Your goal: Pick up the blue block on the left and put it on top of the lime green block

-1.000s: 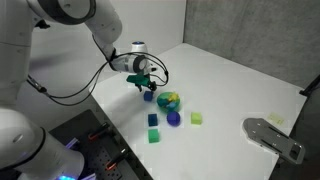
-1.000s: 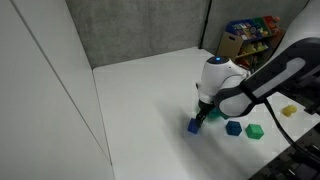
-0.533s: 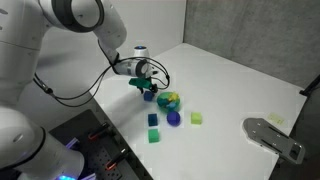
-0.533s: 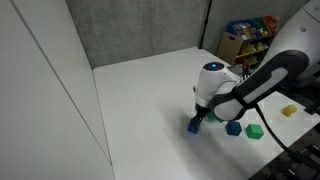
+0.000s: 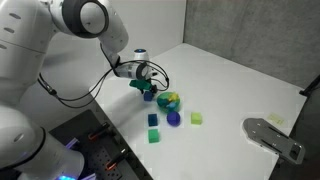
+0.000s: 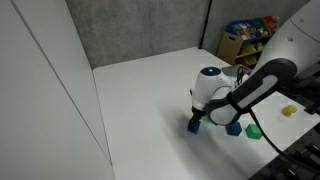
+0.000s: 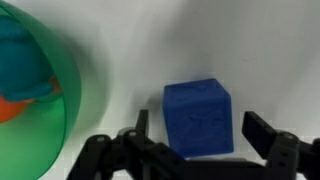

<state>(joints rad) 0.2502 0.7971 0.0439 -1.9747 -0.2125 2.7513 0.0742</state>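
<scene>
The blue block [image 7: 200, 118] is a small dark blue cube on the white table, to the left of the other pieces [image 5: 148, 97] [image 6: 193, 126]. My gripper [image 7: 200, 130] is open and low over it, with one finger on each side. A gap shows at the right finger. The gripper also shows in both exterior views [image 5: 146, 89] [image 6: 196, 118]. The lime green block [image 5: 197, 118] sits apart on the table, to the right of the rounded blue-violet piece [image 5: 174, 118].
A green bowl [image 5: 170, 101] [image 7: 45, 120] holding coloured pieces stands right beside the blue block. A teal-blue block [image 5: 153, 120] and a darker green block [image 5: 154, 135] lie nearer the table's front edge. A grey object [image 5: 272, 136] lies at the right.
The gripper has moved down a little over the blue block. The blocks have not moved.
</scene>
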